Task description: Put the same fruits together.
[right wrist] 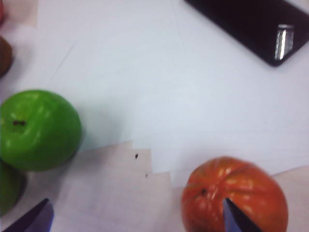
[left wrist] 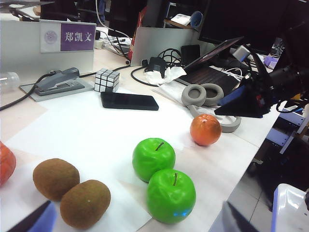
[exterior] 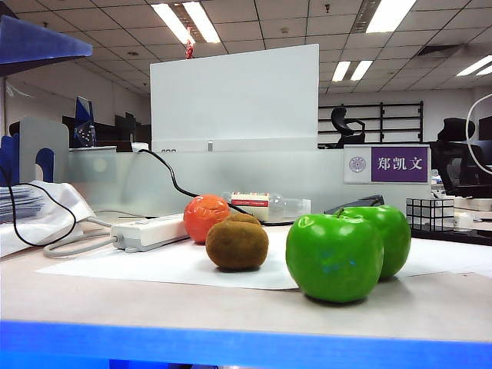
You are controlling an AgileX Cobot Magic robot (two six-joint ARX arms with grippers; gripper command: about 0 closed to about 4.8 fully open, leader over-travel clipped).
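Tangerine (right wrist: 234, 193) beneath wide right claw (right wrist: 140, 220)

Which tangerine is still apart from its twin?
The tangerine near the grey headphones, seen under the open right tool. The other tangerine sits beside the kiwis.

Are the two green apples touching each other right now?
Touching. The left wrist view shows the far apple pressed against the near apple, with no gap between them.
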